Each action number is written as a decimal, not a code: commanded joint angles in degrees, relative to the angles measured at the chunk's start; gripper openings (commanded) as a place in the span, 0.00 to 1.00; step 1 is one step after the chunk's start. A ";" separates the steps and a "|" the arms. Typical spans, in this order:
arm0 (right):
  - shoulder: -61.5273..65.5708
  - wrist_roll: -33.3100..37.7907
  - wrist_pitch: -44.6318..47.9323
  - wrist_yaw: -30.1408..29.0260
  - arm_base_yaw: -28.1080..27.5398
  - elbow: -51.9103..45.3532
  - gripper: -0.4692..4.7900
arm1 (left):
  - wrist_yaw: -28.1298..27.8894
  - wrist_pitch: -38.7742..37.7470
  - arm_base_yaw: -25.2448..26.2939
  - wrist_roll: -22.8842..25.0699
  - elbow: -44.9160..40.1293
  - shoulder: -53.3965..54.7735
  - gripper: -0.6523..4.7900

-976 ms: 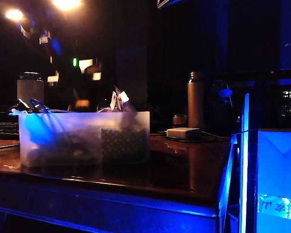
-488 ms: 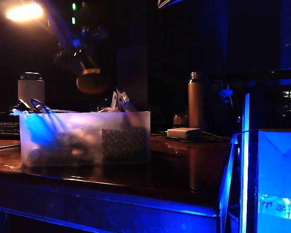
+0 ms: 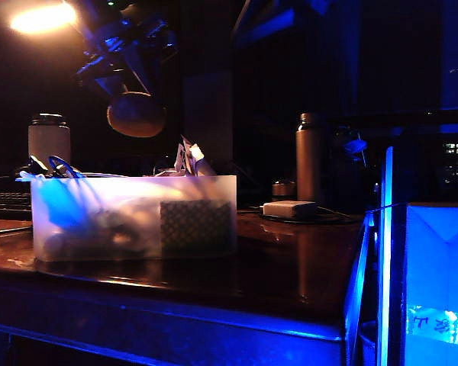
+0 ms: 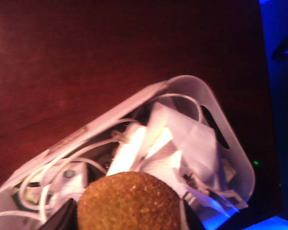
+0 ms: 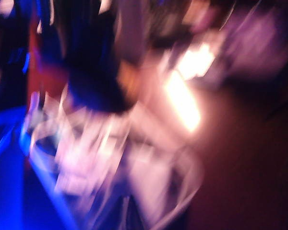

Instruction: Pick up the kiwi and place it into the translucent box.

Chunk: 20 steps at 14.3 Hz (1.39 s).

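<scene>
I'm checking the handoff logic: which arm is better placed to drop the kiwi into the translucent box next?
The left. The left gripper is shut on the kiwi above the translucent box, and its wrist view looks down past the fruit into the cluttered bin. The right wrist view is too blurred to place the right gripper.

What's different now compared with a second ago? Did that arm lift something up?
Yes. The left gripper has carried the kiwi up from just behind the translucent box to hang above it, gripped throughout. The box, the bottle and the jar have not moved. The right wrist view is too blurred to read.
</scene>
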 commanded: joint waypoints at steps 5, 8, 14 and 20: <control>3.93 -0.15 -4.00 -7.54 0.46 -2.71 0.09 | -2.19 -2.78 -0.74 3.02 -4.85 -0.04 0.56; 3.96 -0.15 -4.00 -7.56 0.46 -2.71 0.09 | -2.21 -2.69 -0.74 2.75 -4.98 -0.04 0.88; 3.98 -0.22 -5.29 -10.73 2.05 -2.75 0.09 | -2.60 -1.68 -0.74 1.70 -4.96 -0.83 0.13; 4.11 -1.90 -4.68 -10.27 10.58 -3.06 0.09 | -5.49 3.85 -0.74 -1.42 -4.07 -8.31 0.11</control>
